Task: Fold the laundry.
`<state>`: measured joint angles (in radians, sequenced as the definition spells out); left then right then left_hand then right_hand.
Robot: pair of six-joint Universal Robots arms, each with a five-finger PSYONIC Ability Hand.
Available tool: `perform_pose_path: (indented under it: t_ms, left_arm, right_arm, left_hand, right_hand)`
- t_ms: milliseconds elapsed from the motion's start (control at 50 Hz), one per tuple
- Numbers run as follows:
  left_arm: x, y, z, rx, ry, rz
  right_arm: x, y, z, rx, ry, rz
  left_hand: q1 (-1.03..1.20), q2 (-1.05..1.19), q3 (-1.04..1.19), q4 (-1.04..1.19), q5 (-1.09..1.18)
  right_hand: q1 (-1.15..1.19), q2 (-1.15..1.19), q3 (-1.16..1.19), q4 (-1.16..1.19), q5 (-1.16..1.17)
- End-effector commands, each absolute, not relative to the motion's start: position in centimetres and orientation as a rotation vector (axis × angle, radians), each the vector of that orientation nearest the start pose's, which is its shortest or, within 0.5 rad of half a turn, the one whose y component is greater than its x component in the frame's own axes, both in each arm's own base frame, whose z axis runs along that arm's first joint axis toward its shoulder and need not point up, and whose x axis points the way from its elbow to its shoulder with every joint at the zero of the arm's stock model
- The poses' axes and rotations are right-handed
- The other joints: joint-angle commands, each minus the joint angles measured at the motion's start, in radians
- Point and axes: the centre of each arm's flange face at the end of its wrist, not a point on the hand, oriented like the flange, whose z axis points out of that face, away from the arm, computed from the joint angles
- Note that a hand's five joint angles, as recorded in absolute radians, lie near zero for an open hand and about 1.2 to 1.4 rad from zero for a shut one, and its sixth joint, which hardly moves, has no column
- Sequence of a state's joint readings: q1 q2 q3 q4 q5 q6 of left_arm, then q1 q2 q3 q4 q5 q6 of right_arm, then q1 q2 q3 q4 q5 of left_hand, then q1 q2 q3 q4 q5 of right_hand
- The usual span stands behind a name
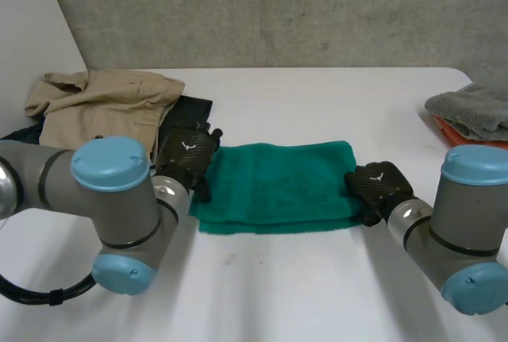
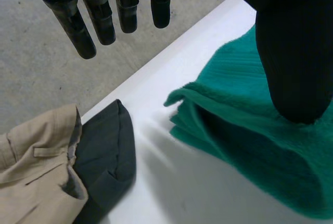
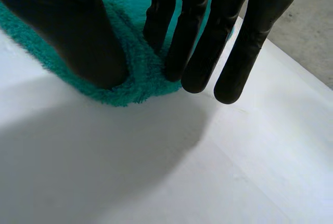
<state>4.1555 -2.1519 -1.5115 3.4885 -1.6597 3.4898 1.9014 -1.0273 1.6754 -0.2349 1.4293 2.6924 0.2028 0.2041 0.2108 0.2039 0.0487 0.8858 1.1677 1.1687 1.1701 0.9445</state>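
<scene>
Folded green towel (image 1: 278,183) (image 2: 244,141) (image 3: 138,86) lies flat mid-table on the white table (image 1: 302,278) (image 2: 171,193) (image 3: 156,172), long side across. Left hand (image 1: 186,151) (image 2: 291,52) sits at the towel's left end by its far corner: thumb tip held above the cloth, fingers (image 2: 88,26) straight, spread and off the cloth, so not gripping. Right hand (image 1: 379,186) (image 3: 197,26) is at the towel's right end near the front corner: fingers straight with tips on the towel's edge, thumb set on the cloth beside them, a low ridge of towel pinched between. Beige garment (image 1: 103,104) (image 2: 31,172) lies on a dark garment (image 1: 193,109) (image 2: 104,156) at the far left, near the left hand. Grey towel (image 1: 472,110) on something orange (image 1: 486,143) at the far right edge.
</scene>
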Motion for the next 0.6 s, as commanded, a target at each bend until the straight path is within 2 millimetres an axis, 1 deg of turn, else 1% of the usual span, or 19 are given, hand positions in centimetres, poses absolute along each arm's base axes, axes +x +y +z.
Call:
perform_pose_path:
  t_ms: [20,40,80,100,160,180,220,240,300,320,380,400,440,460,480,500,520,540,600]
  left_arm:
    - [-30.3,-24.9,18.1,0.980,2.207,-2.138]
    - [-29.9,-24.5,18.8,0.972,2.198,-2.155]
    - [-29.5,-24.1,19.5,0.962,2.186,-2.171]
    - [-29.3,-23.9,19.7,0.959,2.182,-2.177]
    - [-28.9,-23.5,20.7,0.941,2.161,-2.203]
    - [-28.7,-23.5,20.8,0.935,2.159,-2.205]
    - [-28.5,-23.6,21.2,0.922,2.151,-2.211]
    - [-28.4,-23.6,21.2,0.916,2.148,-2.214]
    - [-28.2,-23.9,21.3,0.903,2.145,-2.213]
    - [-28.2,-24.0,21.3,0.899,2.142,-2.216]
    - [-28.2,-24.1,21.4,0.891,2.138,-2.223]
    - [-28.2,-24.2,21.4,0.887,2.138,-2.225]
    - [-28.3,-24.3,21.5,0.884,2.135,-2.231]
    - [-28.4,-24.3,21.5,0.884,2.135,-2.235]
    - [-28.5,-24.3,21.5,0.885,2.134,-2.240]
    - [-28.6,-24.4,21.8,0.878,2.128,-2.256]
    - [-28.7,-24.5,21.8,0.872,2.128,-2.261]
    - [-28.8,-24.5,21.9,0.871,2.128,-2.267]
    - [-29.3,-24.7,22.0,0.861,2.137,-2.290]
  right_arm:
    - [23.8,-28.7,15.1,-1.159,2.313,-1.855]
    - [23.8,-28.7,15.6,-1.175,2.304,-1.878]
    - [23.8,-28.6,16.6,-1.228,2.282,-1.929]
    - [23.8,-28.4,17.3,-1.309,2.271,-1.963]
    - [23.8,-28.3,17.8,-1.451,2.267,-2.001]
    - [24.0,-28.6,18.1,-1.536,2.249,-2.030]
    - [24.7,-28.6,18.8,-1.601,2.192,-2.084]
    - [26.5,-27.7,19.5,-1.667,2.074,-2.134]
    - [30.8,-24.7,20.4,-1.748,1.816,-2.176]
    - [33.4,-22.4,20.3,-1.787,1.638,-2.170]
    - [36.3,-19.1,18.6,-1.850,1.428,-2.088]
    - [37.5,-17.5,16.9,-1.890,1.335,-2.007]
    - [38.3,-16.3,15.4,-1.922,1.273,-1.940]
    - [38.7,-15.4,14.2,-1.943,1.238,-1.885]
    - [38.9,-15.2,13.7,-1.950,1.236,-1.868]
    - [38.9,-15.2,13.4,-1.955,1.242,-1.856]
    - [38.8,-15.4,13.4,-1.953,1.258,-1.860]
    - [38.6,-15.8,13.6,-1.927,1.295,-1.872]
    - [38.3,-16.1,14.3,-1.859,1.372,-1.886]
  left_hand:
    - [-0.028,-0.030,-0.036,-0.029,-0.049]
    - [-0.028,-0.030,-0.036,-0.029,-0.049]
    - [-0.028,-0.030,-0.036,-0.029,-0.049]
    - [-0.028,-0.030,-0.036,-0.029,-0.049]
    - [-0.028,-0.030,-0.036,-0.029,-0.049]
    - [-0.028,-0.030,-0.036,-0.029,-0.049]
    - [-0.028,-0.030,-0.036,-0.029,-0.049]
    - [-0.028,-0.030,-0.036,-0.029,-0.049]
    - [-0.028,-0.030,-0.036,-0.029,-0.049]
    - [-0.028,-0.030,-0.036,-0.029,-0.049]
    - [-0.028,-0.030,-0.036,-0.029,-0.049]
    - [-0.028,-0.030,-0.036,-0.029,-0.049]
    - [-0.028,-0.030,-0.036,-0.029,-0.049]
    - [-0.028,-0.030,-0.036,-0.029,-0.049]
    - [-0.028,-0.030,-0.036,-0.029,-0.049]
    - [-0.028,-0.030,-0.036,-0.029,-0.049]
    - [-0.028,-0.030,-0.036,-0.029,-0.049]
    - [-0.028,-0.030,-0.036,-0.029,-0.049]
    - [-0.028,-0.030,-0.036,-0.029,-0.049]
  right_hand:
    - [0.510,0.229,0.228,0.226,0.277]
    - [0.510,0.229,0.228,0.226,0.277]
    - [0.510,0.229,0.228,0.226,0.277]
    - [0.510,0.229,0.228,0.226,0.277]
    - [0.510,0.229,0.228,0.226,0.277]
    - [0.510,0.229,0.228,0.226,0.277]
    - [0.510,0.229,0.228,0.226,0.277]
    - [0.510,0.229,0.228,0.226,0.277]
    - [0.510,0.229,0.228,0.226,0.277]
    - [0.510,0.229,0.228,0.226,0.277]
    - [0.510,0.229,0.228,0.226,0.277]
    - [0.510,0.229,0.228,0.226,0.277]
    - [0.510,0.229,0.228,0.226,0.277]
    - [0.510,0.229,0.228,0.226,0.277]
    - [0.413,0.131,0.130,0.128,0.179]
    - [0.106,-0.175,-0.176,-0.178,-0.127]
    - [-0.266,-0.548,-0.549,-0.550,-0.499]
    - [-0.711,-0.993,-0.994,-0.996,-0.945]
    - [-0.711,-0.993,-0.994,-0.996,-0.945]
